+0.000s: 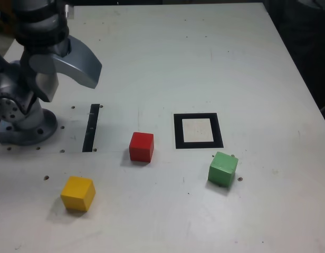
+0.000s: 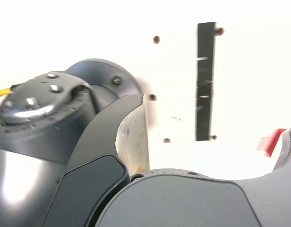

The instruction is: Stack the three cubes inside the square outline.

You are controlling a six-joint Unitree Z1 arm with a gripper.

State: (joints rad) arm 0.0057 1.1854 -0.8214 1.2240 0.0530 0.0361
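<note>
White and lightly scuffed, the surface (image 1: 204, 52) fills most of the exterior view, dotted with small screw holes; beyond its far and right edges the room is dark and nothing there can be made out. The arm's grey base (image 1: 25, 126) sits at that view's left, its upper links cut off by the frame. The hand (image 1: 73, 63) hangs above the surface near the base, jaws spread wide and holding nothing. A narrow black strip (image 1: 91, 128) lies just beside the base. The red cube (image 1: 141, 146) rests between that strip and the square outline (image 1: 198, 130), whose white centre is bare. The green cube (image 1: 222, 168) sits near the outline's front right corner; the yellow cube (image 1: 78, 193) sits well apart at front left. The wrist view is washed out by glare: the strip (image 2: 206, 80) shows clearly, but the red sliver (image 2: 273, 141) at its edge is probably the red cube.
</note>
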